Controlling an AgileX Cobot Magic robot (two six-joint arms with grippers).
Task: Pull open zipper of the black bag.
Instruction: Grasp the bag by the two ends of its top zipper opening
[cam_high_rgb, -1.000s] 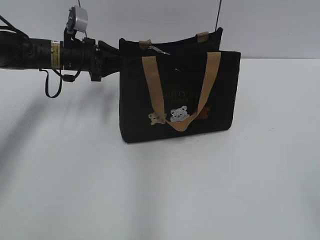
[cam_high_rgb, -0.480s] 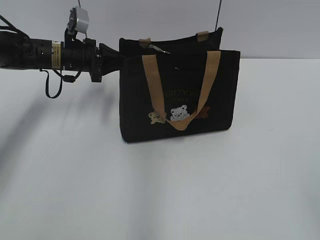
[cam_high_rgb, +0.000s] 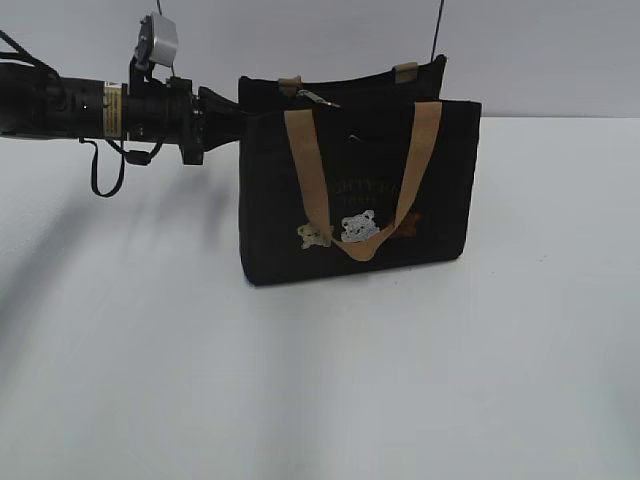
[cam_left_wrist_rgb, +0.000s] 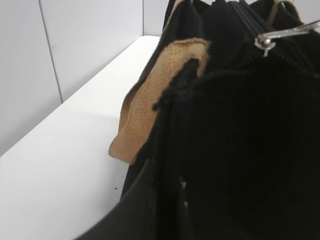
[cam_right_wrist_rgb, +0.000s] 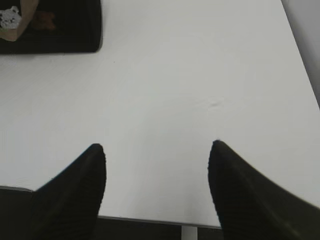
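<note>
With the left gripper (cam_high_rgb: 235, 118) clenched on the left end of the black bag (cam_high_rgb: 360, 190) standing on the counter (cam_high_rgb: 320, 380), the spread, empty right gripper (cam_right_wrist_rgb: 156, 165) should pinch the silvery pull tab (cam_left_wrist_rgb: 282, 35) and draw along the zipper (cam_high_rgb: 318, 98).

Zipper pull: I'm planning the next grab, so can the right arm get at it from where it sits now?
Probably not soon: the right gripper hovers open over bare table, apart from the black bag; the zipper pull lies beside the left gripper.

The left hand (cam_high_rgb: 232, 115)'s fingertips are hidden against the black bag (cam_high_rgb: 360, 190)'s dark upper left corner.
</note>
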